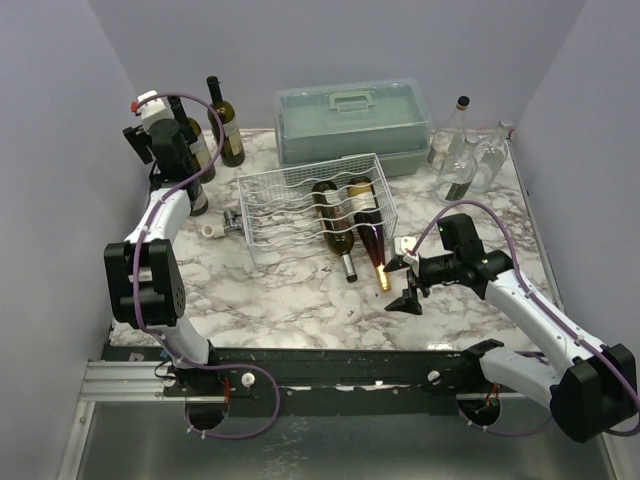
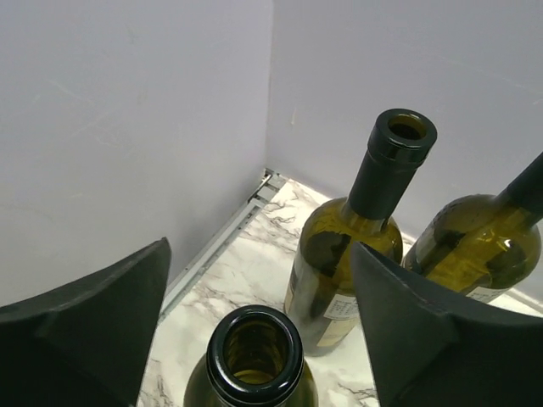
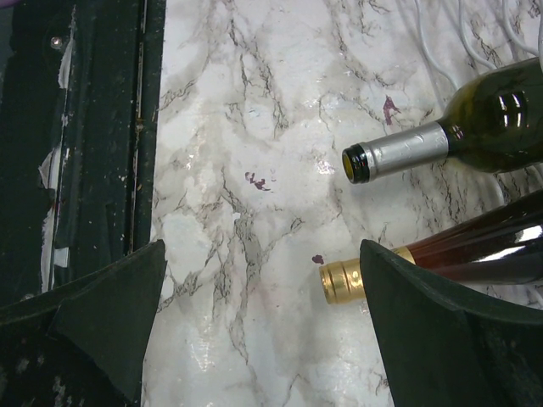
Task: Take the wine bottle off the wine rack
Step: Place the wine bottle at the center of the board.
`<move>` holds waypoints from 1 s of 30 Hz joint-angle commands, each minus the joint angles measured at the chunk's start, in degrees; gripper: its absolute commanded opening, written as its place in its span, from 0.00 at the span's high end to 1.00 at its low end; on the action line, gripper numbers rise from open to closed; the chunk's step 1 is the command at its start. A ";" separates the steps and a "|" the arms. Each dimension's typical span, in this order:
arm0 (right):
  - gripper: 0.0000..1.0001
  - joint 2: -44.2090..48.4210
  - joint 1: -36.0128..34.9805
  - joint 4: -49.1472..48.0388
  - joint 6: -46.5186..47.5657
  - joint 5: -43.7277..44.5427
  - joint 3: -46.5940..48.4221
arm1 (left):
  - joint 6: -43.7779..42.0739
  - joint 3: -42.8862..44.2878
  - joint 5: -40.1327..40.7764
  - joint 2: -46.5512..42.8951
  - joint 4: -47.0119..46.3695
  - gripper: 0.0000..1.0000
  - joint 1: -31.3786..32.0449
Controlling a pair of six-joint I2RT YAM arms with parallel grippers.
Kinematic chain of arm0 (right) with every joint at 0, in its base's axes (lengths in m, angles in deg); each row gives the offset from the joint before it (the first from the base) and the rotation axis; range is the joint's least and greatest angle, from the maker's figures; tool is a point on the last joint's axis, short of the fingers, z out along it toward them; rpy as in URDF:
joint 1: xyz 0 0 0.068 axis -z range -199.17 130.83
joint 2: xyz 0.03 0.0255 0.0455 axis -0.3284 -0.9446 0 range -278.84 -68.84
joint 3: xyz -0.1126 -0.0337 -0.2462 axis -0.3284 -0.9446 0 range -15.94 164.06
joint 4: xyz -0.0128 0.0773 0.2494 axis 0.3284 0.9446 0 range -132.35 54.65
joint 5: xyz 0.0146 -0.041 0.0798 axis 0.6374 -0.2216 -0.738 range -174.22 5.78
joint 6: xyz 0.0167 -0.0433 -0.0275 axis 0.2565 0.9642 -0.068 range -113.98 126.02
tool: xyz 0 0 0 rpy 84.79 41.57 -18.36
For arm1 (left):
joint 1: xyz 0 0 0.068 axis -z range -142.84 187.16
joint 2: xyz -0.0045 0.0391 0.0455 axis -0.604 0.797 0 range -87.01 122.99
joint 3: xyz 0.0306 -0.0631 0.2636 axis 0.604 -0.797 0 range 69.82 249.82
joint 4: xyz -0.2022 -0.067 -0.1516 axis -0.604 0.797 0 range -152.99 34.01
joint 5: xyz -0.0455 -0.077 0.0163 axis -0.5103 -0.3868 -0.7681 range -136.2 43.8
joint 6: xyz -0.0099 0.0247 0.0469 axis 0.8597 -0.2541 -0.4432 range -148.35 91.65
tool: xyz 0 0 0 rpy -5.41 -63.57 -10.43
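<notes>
The white wire wine rack (image 1: 290, 205) stands mid-table. Two bottles lie in its right grooves, necks toward the front: a dark green bottle with a silver neck (image 1: 335, 232) (image 3: 407, 151) and a reddish-brown bottle with a gold cap (image 1: 374, 246) (image 3: 344, 281). My right gripper (image 1: 405, 292) (image 3: 259, 331) is open and empty, low over the marble just in front of the gold cap. My left gripper (image 1: 185, 150) (image 2: 254, 339) is open at the back left, above the mouth of an upright dark green bottle (image 2: 254, 354).
A grey-green plastic case (image 1: 353, 122) with a handle sits behind the rack. Upright green bottles (image 1: 226, 122) (image 2: 361, 229) stand at the back left. Clear glass bottles (image 1: 462, 155) stand at the back right. A small white item (image 1: 213, 230) lies left of the rack.
</notes>
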 commanded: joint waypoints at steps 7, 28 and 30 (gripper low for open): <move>0.01 0.70 0.40 0.71 0.57 0.94 0.35 | 1.00 -2.99 -2.65 -9.79 0.09 0.01 -0.35; 0.01 3.98 0.41 0.10 -0.21 0.95 -0.08 | 28.96 -8.65 -31.49 -31.54 28.61 0.01 -0.35; 0.01 4.24 0.42 -0.10 -0.33 0.94 -0.07 | 30.39 -10.39 -33.84 -33.81 29.75 0.01 -0.35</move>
